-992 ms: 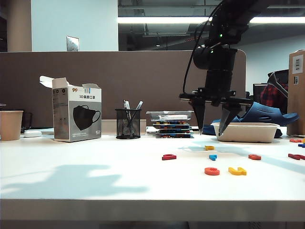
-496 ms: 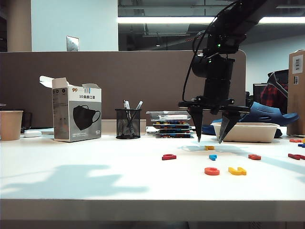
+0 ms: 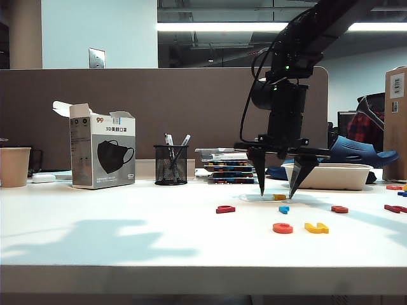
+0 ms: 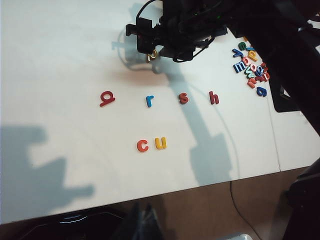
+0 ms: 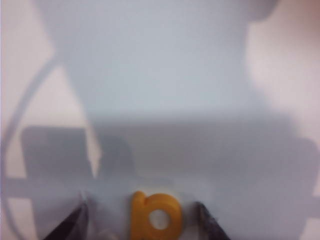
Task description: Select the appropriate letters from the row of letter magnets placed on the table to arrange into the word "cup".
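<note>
One mesh pen cup [image 3: 170, 164] w/ pens; right gripper [image 3: 278, 190] spread astride yellow p [image 5: 155, 214]; left gripper unseen.

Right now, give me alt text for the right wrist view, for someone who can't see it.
A yellow letter p lies flat on the white table, between the two dark fingertips of the open right gripper, which points down around it without touching. The gripper's grey shadow covers most of the tabletop.
</note>
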